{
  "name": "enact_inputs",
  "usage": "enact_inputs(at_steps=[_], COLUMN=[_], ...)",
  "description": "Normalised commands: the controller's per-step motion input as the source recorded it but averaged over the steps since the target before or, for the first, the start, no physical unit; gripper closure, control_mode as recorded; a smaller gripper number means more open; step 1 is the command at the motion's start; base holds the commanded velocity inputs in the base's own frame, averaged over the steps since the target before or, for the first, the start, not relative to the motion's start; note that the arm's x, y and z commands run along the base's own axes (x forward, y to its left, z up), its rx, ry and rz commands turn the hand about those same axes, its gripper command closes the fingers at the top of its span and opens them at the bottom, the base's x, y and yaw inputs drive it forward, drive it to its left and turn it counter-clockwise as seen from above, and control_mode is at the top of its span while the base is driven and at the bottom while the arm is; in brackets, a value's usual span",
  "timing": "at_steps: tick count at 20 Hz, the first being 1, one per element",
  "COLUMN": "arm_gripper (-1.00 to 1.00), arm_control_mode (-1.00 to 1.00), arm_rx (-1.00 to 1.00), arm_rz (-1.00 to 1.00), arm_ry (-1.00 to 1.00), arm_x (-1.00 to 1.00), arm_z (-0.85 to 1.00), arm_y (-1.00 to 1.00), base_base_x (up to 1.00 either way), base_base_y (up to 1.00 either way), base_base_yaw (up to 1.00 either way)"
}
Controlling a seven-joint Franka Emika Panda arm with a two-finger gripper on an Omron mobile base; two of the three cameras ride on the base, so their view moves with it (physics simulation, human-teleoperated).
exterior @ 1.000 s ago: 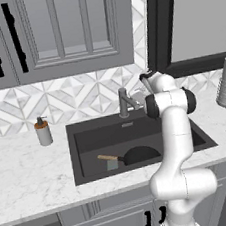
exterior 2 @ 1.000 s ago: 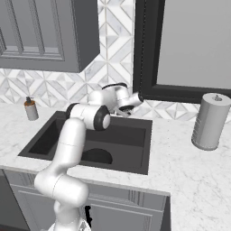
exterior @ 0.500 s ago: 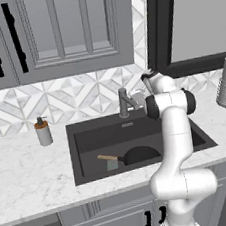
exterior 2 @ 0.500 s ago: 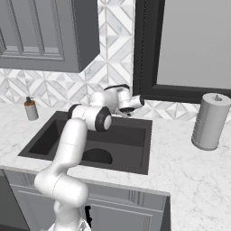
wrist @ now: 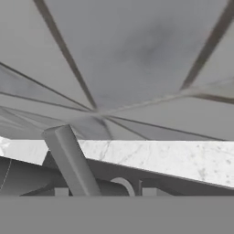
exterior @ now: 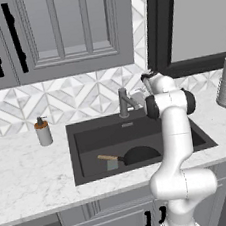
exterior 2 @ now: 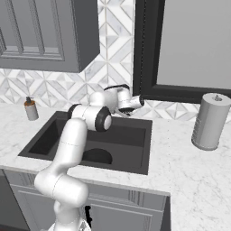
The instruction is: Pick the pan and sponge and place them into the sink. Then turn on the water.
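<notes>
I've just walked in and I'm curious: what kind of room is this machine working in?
It looks like a home kitchen, computer-rendered rather than real. A dark sink is set in a white marble counter, with a grey faucet behind it, patterned wall tiles, and grey cabinets above. A black pan lies in the sink.

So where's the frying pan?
The pan lies in the sink, front middle in the left base view, its wooden handle pointing left, next to the sponge.

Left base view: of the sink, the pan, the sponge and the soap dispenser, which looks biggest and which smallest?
1. sink
2. pan
3. soap dispenser
4. sponge, though it lies flat, so this is unsure.
</notes>
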Motion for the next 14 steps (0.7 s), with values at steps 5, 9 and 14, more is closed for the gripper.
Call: enact_inputs(at_steps=[5, 9, 14], arm_gripper=[1.0, 1.0, 1.0], arm_control_mode=[-1.0, -1.0, -1.0], arm_rx=[0.0, 0.02, 0.07], arm_rz=[-0.08, -0.15, -0.17], arm_ry=[0.0, 0.03, 0.08], arm_x=[0.0, 0.01, 0.03], arm_z=[-0.11, -0.12, -0.12], arm_y=[0.0, -0.04, -0.2], base_base_x=[0.0, 0.0, 0.0], base_base_y=[0.0, 0.0, 0.0], base_base_yaw=[0.0, 0.0, 0.0])
